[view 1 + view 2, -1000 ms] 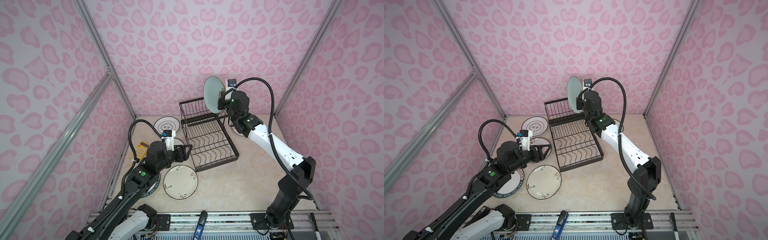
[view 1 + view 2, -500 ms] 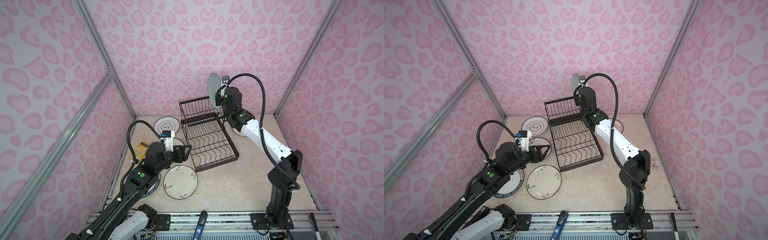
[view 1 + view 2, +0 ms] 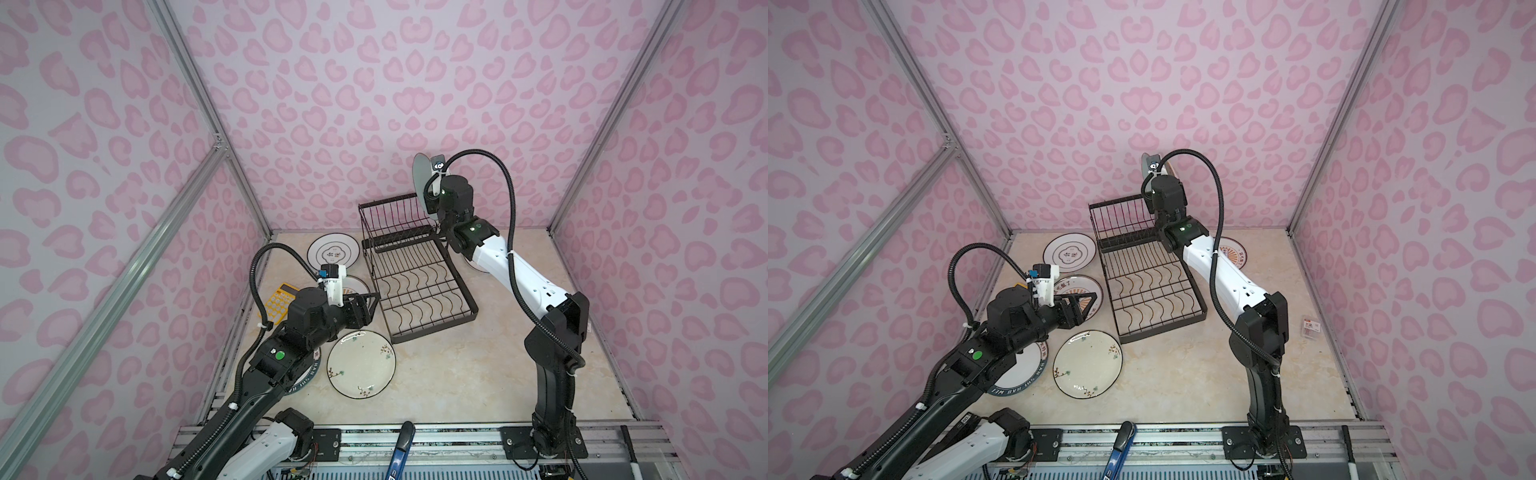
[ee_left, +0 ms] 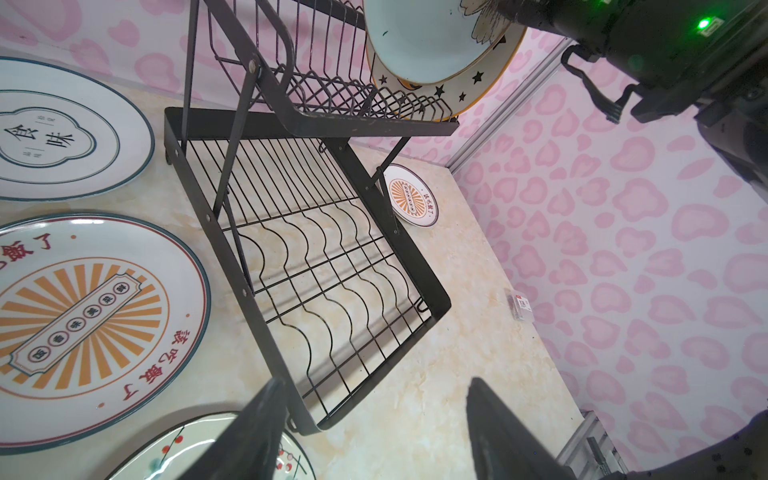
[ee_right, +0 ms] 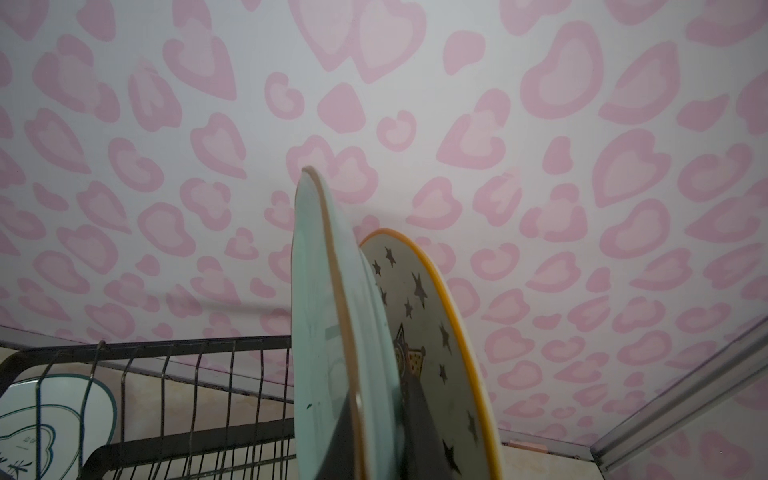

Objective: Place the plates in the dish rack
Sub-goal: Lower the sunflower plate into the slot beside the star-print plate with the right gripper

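Pale-blue plate [image 5: 316, 311]: gripped by right claw [image 5: 380, 428], over dish rack [image 3: 415, 286].
Starred plate [image 5: 424, 316]: apparently racked.
Left claw [image 4: 374, 386]: open, empty.
Counter [image 3: 457, 374]: five plates [image 3: 360, 363] waiting.

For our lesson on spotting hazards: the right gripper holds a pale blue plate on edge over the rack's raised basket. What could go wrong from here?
1. The pale blue plate hangs almost against the starred plate standing in the dish rack; lowering it may knock or chip them.
2. The right gripper pinches only its rim, so it might swing or slip.
3. The left gripper, open beside the rack, could nudge it.
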Robot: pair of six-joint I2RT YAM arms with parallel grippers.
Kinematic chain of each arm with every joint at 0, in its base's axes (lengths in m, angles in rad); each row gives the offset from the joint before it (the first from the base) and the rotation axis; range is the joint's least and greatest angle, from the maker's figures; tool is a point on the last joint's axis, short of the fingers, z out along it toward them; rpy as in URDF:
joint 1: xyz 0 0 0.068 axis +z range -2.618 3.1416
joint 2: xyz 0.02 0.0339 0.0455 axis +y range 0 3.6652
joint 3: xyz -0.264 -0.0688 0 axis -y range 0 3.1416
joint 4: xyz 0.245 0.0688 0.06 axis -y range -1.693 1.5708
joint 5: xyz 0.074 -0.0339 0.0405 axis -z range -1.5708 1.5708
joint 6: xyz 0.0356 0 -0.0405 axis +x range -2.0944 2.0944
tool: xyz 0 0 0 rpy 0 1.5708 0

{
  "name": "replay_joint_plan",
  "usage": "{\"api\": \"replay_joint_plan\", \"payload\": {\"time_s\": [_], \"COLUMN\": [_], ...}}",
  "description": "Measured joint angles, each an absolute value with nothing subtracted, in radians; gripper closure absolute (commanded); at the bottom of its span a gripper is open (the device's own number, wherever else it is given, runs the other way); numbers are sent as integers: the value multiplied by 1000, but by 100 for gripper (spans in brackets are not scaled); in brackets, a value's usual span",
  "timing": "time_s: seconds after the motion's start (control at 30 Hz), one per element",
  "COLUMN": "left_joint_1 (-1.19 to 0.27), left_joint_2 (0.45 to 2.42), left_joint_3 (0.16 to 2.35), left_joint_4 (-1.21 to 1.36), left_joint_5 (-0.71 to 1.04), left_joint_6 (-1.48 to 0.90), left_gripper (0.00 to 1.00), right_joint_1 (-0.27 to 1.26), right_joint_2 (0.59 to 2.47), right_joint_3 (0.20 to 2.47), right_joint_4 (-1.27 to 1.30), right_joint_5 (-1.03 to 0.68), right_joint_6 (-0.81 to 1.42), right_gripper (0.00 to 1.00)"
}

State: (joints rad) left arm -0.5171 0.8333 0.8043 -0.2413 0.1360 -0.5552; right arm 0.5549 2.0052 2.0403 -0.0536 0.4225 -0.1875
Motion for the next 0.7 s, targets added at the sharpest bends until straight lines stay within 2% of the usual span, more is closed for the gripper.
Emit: {"api": "replay_joint_plan", "payload": {"time_s": [0.7], "left_joint_1": [-517], "left_joint_2": [851], "left_joint_3": [805], "left_joint_4": [-245], "left_joint_5": [131], "left_joint_6": [-550], "left_gripper": [29], "right_joint_1": [538], "right_joint_2": [2048], "right_joint_3": [2046], "right_joint_4": [-53], "right_joint_5": [398], "right_joint_6": [-167], "right_gripper": [100]}}
